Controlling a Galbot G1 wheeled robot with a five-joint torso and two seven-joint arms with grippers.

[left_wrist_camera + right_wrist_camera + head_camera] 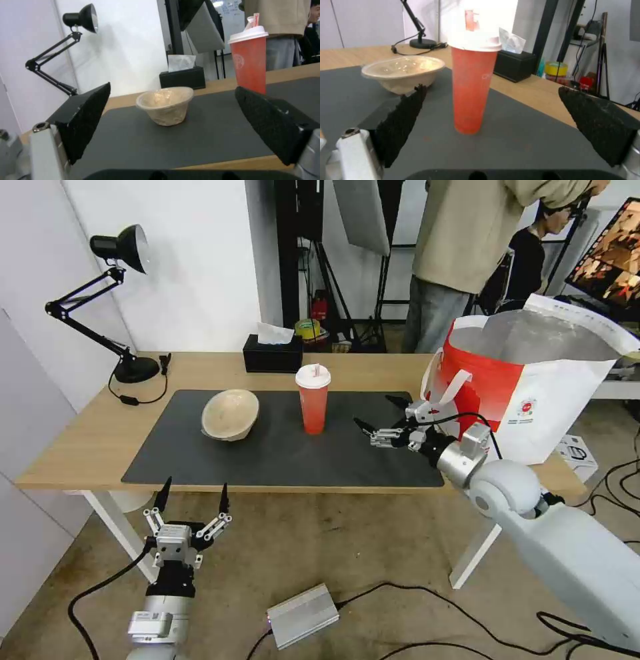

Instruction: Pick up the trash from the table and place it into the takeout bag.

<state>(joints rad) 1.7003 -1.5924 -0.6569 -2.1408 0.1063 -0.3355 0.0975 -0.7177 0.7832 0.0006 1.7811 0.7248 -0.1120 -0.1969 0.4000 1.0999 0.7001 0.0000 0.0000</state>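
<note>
- One beige paper-pulp bowl (230, 414)
- One red cup (313, 400)
- One takeout bag (533, 387)
- One black tissue box (272, 355)
- One desk lamp (110, 300)
- One dark mat (280, 447)

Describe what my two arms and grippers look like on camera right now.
The right arm has a smooth white shell with a rounded grey joint and a silver wrist; a black cable loops over it. The right gripper and the left gripper are silver linkage frames with black pointed fingers. A black cable trails from the left wrist.
</note>
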